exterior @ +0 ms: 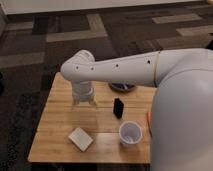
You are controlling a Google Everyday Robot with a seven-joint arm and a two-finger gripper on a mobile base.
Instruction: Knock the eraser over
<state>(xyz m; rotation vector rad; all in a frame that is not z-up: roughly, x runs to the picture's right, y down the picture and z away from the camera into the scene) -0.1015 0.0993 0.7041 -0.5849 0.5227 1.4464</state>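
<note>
The eraser [118, 107] is a small black block standing upright near the middle of the wooden table [55, 130]. My gripper [84, 102] hangs from the white arm over the table, a short way left of the eraser and apart from it. A clear plastic cup [130, 134] stands in front of the eraser to the right. A flat pale square slab [80, 138] lies near the table's front left.
A dark bowl-like object [122, 88] sits at the table's far edge, partly hidden by my arm. My white arm and body [185, 110] cover the table's right side. An orange item [148, 118] shows at the body's edge. Dark patterned carpet surrounds the table.
</note>
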